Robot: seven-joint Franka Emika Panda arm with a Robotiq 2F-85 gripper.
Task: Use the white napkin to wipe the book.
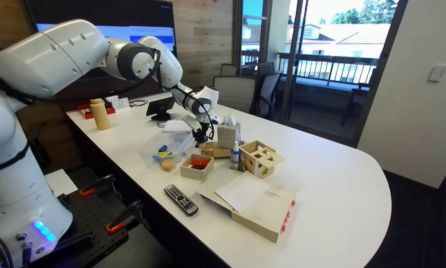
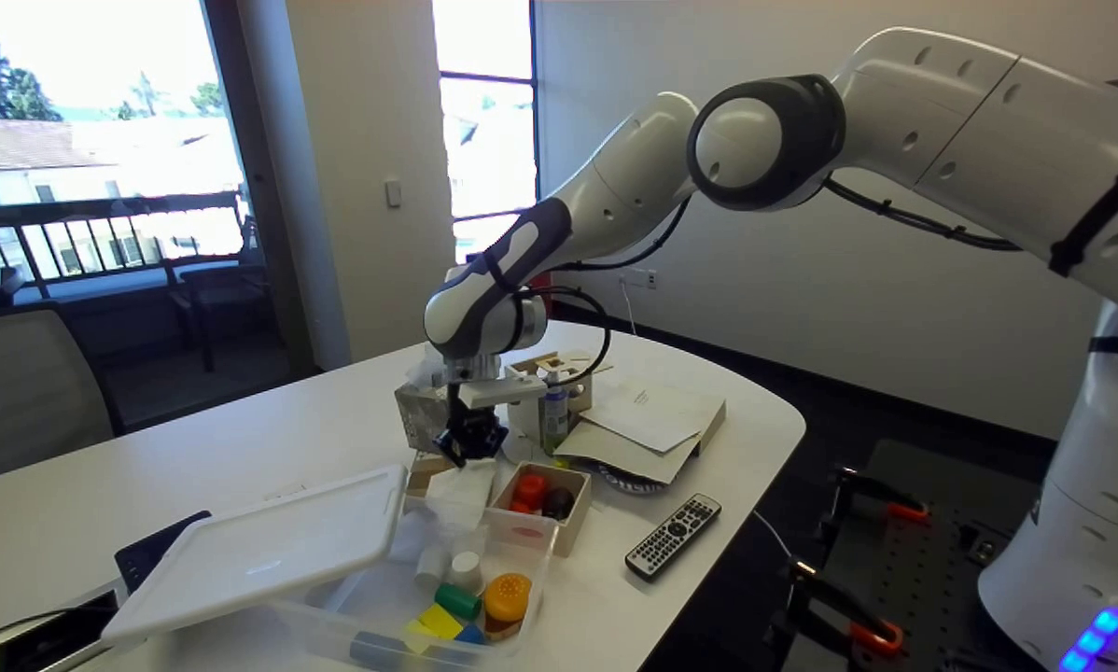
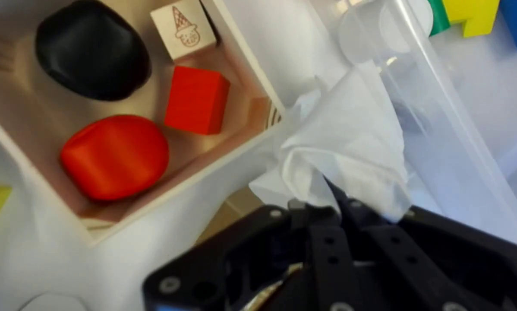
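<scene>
The white napkin (image 3: 353,134) is a crumpled wad. My gripper (image 3: 327,194) is shut on it, and the napkin bunches around the fingertips. In an exterior view the napkin (image 2: 462,493) hangs below the gripper (image 2: 468,455), between the clear bin and the small wooden box. The gripper (image 1: 200,141) also shows in an exterior view, behind the small box. The book (image 1: 273,212) lies flat with red-pink tabs along one edge, its cover flap folded out and a white sheet on top. The book (image 2: 657,415) is well apart from the gripper and out of the wrist view.
A small wooden box (image 1: 193,172) of blocks and a clear bin (image 2: 545,569) of toys flank the napkin. A tissue box (image 1: 227,135), spray bottle (image 1: 235,158) and shape-sorter cube (image 1: 258,160) stand between gripper and book. A remote (image 1: 181,199) lies near the table edge.
</scene>
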